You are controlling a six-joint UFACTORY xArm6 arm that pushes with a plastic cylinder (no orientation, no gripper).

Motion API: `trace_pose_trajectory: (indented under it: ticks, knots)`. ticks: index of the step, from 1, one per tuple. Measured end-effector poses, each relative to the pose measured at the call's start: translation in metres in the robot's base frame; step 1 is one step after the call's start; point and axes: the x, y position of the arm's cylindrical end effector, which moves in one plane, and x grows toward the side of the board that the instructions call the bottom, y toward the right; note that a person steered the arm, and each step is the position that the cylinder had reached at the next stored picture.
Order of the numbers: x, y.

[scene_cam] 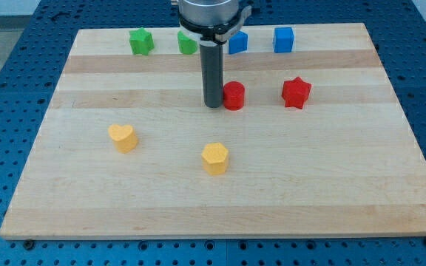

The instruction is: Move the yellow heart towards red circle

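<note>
The yellow heart (123, 137) lies at the board's lower left. The red circle (234, 96) stands near the middle, up and to the right of the heart. My tip (213, 106) rests on the board right against the red circle's left side, far to the upper right of the yellow heart. The rod rises from the tip to the arm's grey end at the view's top.
A yellow hexagon (215, 158) lies below the tip. A red star (296, 92) sits right of the red circle. Along the top edge are a green star (141, 41), a green block (187, 43) partly hidden by the rod, and two blue blocks (237, 43) (283, 40). The wooden board (346, 185) ends on all sides.
</note>
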Motion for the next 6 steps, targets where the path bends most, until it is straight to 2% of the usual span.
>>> trace_pose_trajectory:
  ticks: [2,3,4,6]
  knots:
    - [-0.002,0.006]
    - [0.014,0.006]
    - [0.043,-0.009]
    - [0.119,-0.080]
